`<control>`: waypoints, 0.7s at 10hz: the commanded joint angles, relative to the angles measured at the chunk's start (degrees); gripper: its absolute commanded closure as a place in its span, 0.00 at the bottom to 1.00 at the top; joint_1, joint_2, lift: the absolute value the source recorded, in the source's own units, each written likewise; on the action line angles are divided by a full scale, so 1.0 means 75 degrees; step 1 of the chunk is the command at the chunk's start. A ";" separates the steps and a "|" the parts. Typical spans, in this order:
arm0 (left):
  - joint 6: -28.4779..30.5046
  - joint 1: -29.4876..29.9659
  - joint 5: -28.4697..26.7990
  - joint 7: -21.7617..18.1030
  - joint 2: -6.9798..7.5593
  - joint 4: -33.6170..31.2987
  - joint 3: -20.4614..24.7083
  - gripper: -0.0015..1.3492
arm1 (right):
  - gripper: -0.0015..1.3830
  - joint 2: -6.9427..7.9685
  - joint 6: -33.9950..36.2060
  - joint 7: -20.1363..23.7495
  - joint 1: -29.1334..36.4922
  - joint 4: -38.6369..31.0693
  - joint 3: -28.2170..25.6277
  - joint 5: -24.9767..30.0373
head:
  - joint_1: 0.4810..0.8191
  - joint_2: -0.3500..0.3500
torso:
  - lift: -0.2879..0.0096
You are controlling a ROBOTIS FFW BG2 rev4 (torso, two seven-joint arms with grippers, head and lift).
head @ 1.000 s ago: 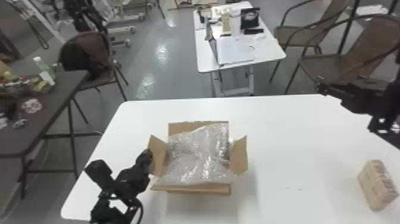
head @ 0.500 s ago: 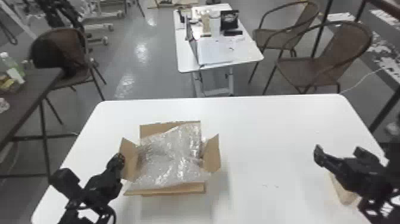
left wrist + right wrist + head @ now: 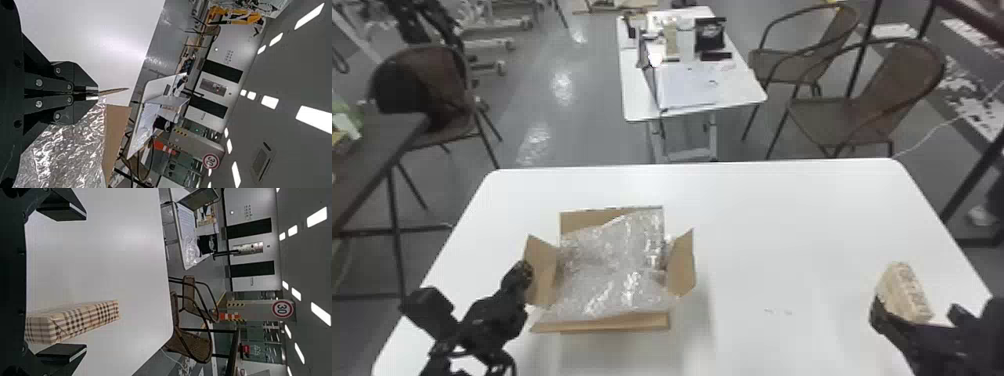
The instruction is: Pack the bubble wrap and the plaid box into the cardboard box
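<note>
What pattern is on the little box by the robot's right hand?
The box has brown checks on cream, clearest in the right wrist view.

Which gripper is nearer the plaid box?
Right. The right gripper is open, close by the plaid box; the left gripper is far off, at the left flap of the cardboard box.

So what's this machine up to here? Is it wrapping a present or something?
It looks more like packing. Bubble wrap already lies in the open cardboard box, and the robot's left gripper is closed on one of the box's side flaps. The right gripper is open near the plaid box, which sits on the white table, not yet gripped. That plaid box probably goes in next.
</note>
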 commanded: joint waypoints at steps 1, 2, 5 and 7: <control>0.0018 -0.0008 0.0001 -0.0002 -0.0020 -0.0001 -0.0001 0.84 | 0.09 -0.0043 -0.0423 0.0007 0.0014 0.0378 -0.0117 -0.0070 | 0.63 0.65 | 0.91; 0.0030 -0.0008 0.0001 -0.0013 -0.0020 -0.0001 -0.0012 0.84 | 0.09 -0.0043 -0.0669 0.0007 -0.0056 0.0683 -0.0246 -0.0059 | 0.63 0.63 | 0.91; 0.0053 -0.0008 -0.0011 -0.0013 -0.0020 -0.0001 -0.0024 0.84 | 0.09 -0.0066 -0.1184 0.0007 -0.0537 0.1737 -0.0398 -0.0176 | 0.63 0.59 | 0.91; 0.0077 -0.0020 -0.0023 -0.0013 -0.0020 -0.0001 -0.0036 0.83 | 0.09 -0.0101 -0.1372 0.0078 -0.0853 0.2276 -0.0398 -0.0188 | 0.63 0.57 | 0.91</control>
